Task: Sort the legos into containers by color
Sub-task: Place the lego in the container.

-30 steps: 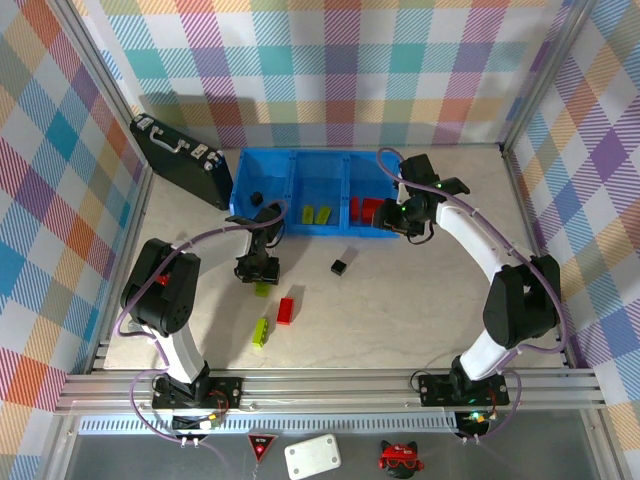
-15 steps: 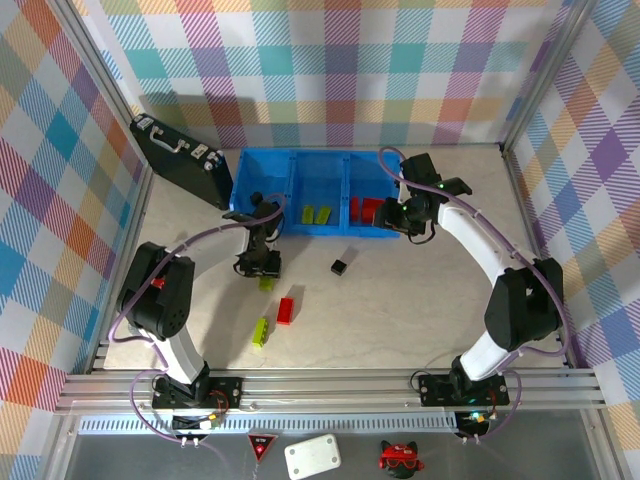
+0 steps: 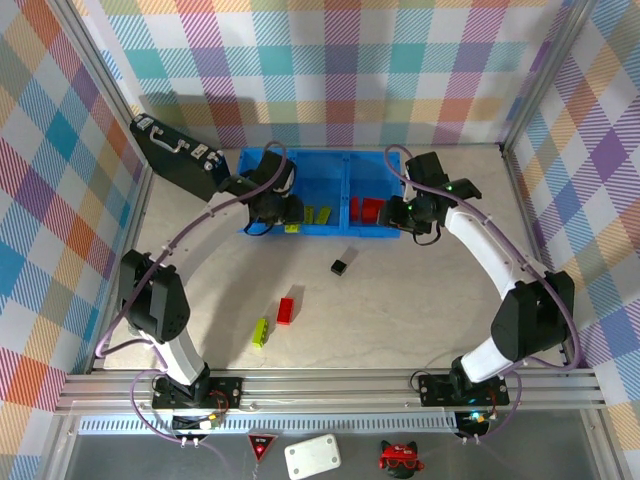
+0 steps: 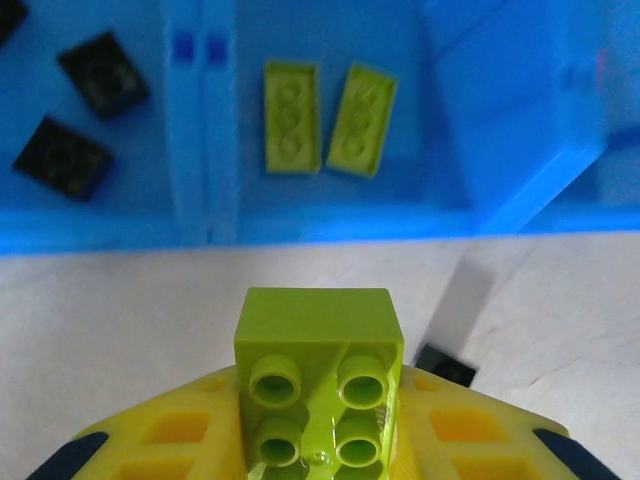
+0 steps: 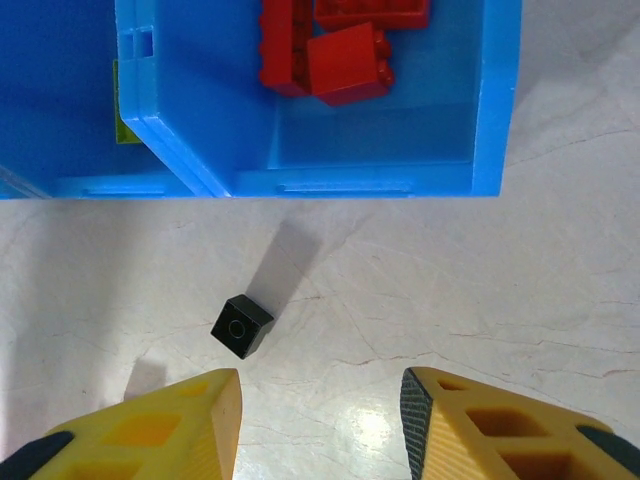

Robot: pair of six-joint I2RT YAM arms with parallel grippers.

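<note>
Having left the table point(image 3: 420, 300) with the lime-green brick point(image 4: 318, 380), your left gripper point(image 3: 284, 216) now hangs at the middle bin's point(image 4: 330, 40) near wall, jaws clamped on it. It is ready to drop beside the green plates point(image 4: 292, 115). Your right gripper point(image 5: 320, 415) hovers, jaws part open, at the right bin's near right corner.

Light: bright, even.
Shadows: soft, beside black brick point(image 5: 241, 326).
Glare: sheen on table point(image 5: 368, 425), lower centre.
Blur: bins point(image 4: 300, 228) soft.
</note>
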